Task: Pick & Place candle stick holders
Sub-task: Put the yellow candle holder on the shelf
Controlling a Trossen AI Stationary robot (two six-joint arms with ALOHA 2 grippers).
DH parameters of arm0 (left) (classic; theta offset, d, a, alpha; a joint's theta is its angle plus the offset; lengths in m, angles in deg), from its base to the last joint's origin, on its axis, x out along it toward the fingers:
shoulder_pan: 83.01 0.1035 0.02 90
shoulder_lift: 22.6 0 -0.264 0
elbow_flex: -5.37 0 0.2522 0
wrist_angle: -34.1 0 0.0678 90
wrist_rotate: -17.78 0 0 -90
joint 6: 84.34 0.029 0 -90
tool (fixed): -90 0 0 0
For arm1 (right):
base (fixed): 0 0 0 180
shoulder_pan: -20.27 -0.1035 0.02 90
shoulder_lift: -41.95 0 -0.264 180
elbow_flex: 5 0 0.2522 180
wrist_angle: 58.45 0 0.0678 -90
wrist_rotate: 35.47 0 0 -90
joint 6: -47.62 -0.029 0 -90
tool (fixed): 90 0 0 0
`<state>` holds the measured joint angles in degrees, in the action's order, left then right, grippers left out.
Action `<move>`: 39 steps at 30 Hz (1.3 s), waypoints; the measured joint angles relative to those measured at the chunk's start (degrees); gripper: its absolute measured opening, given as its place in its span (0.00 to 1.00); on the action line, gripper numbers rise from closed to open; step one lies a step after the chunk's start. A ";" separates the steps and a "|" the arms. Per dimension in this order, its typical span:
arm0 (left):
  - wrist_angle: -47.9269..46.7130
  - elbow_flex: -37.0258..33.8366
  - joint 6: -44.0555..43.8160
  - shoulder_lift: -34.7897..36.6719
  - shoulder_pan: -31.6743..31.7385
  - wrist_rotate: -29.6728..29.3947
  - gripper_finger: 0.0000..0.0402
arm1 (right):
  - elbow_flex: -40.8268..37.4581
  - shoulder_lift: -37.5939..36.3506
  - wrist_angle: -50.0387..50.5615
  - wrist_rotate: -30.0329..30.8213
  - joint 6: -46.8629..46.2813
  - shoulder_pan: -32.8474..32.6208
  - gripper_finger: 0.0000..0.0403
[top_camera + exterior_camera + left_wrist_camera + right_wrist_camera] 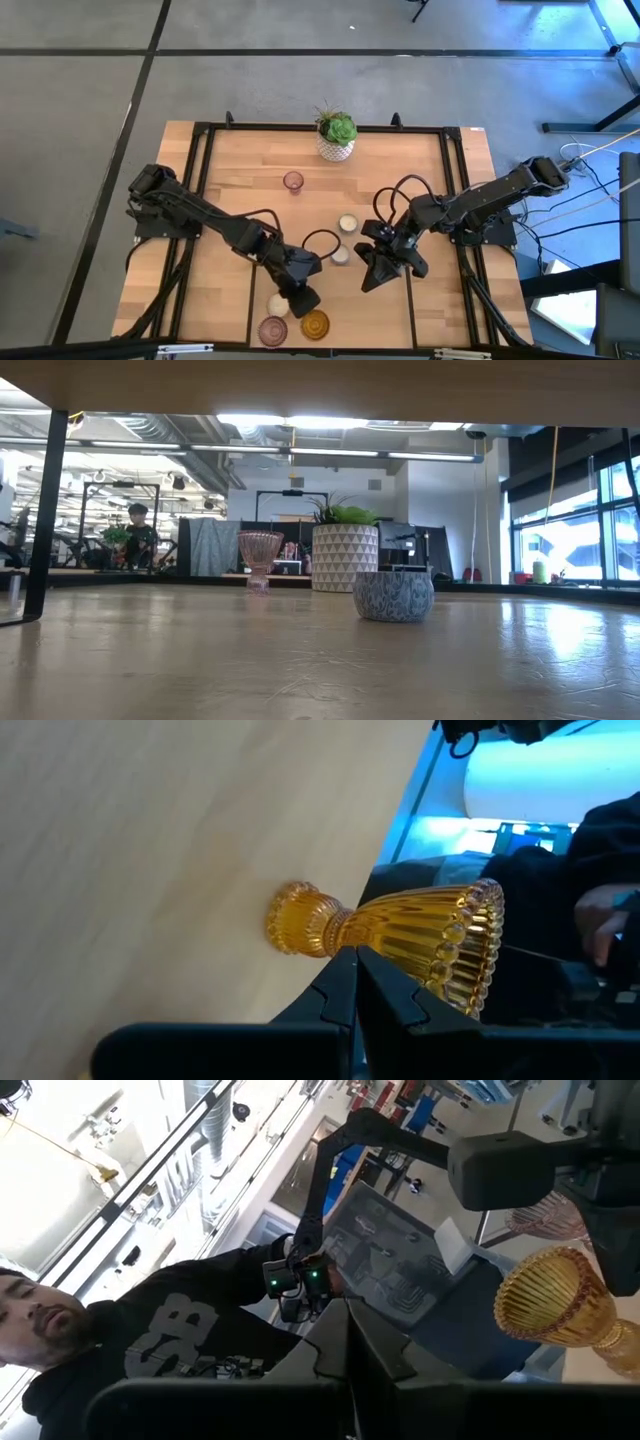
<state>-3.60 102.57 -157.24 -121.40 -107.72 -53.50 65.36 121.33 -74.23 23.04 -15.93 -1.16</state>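
The plant pot (336, 148) holds a green plant (337, 127). Near the amber holder (315, 324), the left pincer (303, 299) is closed, empty; the right pincer (372, 275), closed, sits beside a cream holder (340, 255).

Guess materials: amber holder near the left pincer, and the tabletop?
Amber holder: looks like pressed glass, glossy and see-through, with ribbed sides and a beaded rim; clear plastic can't be excluded. Tabletop: pale wood planks with visible grain and a satin sheen, possibly laminate.
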 joint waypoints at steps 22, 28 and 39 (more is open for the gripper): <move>0.69 0.00 -0.42 0.00 0.00 3.08 0.00 | 0.00 0.00 0.20 -0.02 0.17 0.00 0.01; 1.00 0.00 0.70 0.02 0.11 2.42 0.00 | 0.00 0.00 0.22 -0.04 0.46 0.00 0.01; 1.29 0.00 1.70 0.02 1.29 2.86 0.00 | 0.00 0.00 0.24 -0.05 0.63 0.00 0.01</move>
<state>-2.31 102.57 -155.54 -121.38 -106.43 -50.64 65.36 121.33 -73.99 22.99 -15.30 -1.16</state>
